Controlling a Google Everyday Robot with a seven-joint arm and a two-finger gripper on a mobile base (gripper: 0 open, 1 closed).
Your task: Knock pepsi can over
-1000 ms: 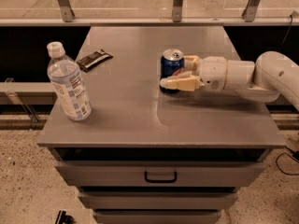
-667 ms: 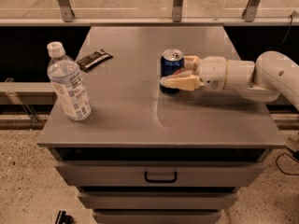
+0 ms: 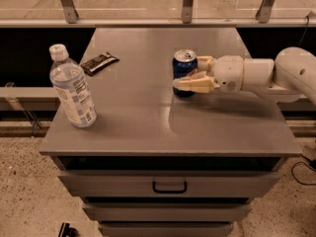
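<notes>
A grey counter [image 3: 148,122] with drawers below stands in front of me, seen from slightly above. The pepsi can [image 3: 184,63], dark blue with a silver top, stands upright a little right of the counter's centre. A white robot arm reaches in from the right, and its gripper [image 3: 188,72] is level with the can. The cream fingers [image 3: 195,85] are about half open: one crosses the front of the can low down, and the other sits at its far right side. A clear water bottle [image 3: 73,93] stands upright near the left front edge. A dark snack wrapper [image 3: 98,62] lies flat behind the bottle.
</notes>
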